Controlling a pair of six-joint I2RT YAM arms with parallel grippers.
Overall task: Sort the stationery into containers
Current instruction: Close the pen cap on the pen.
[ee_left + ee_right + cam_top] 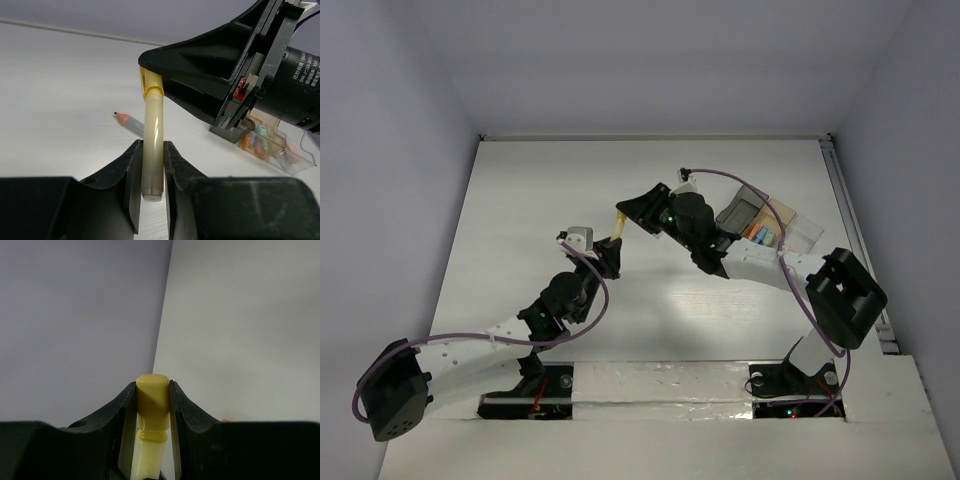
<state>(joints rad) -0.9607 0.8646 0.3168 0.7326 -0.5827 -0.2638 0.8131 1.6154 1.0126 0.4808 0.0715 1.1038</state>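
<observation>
At centre frame the yellow marker [153, 135] lies lengthwise between both grips: left fingers [131, 175] clamped on its barrel end, right fingers [127, 410] closed on its cap; the containers [800, 232] lie upper right, nearer the right fingers.

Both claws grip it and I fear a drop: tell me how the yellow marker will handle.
The yellow marker looks stiff: it spans between left claw and right claw without sagging. Its smooth glossy barrel may slip in a one-ended grip. Being round, it would likely roll if laid on the table.
</observation>
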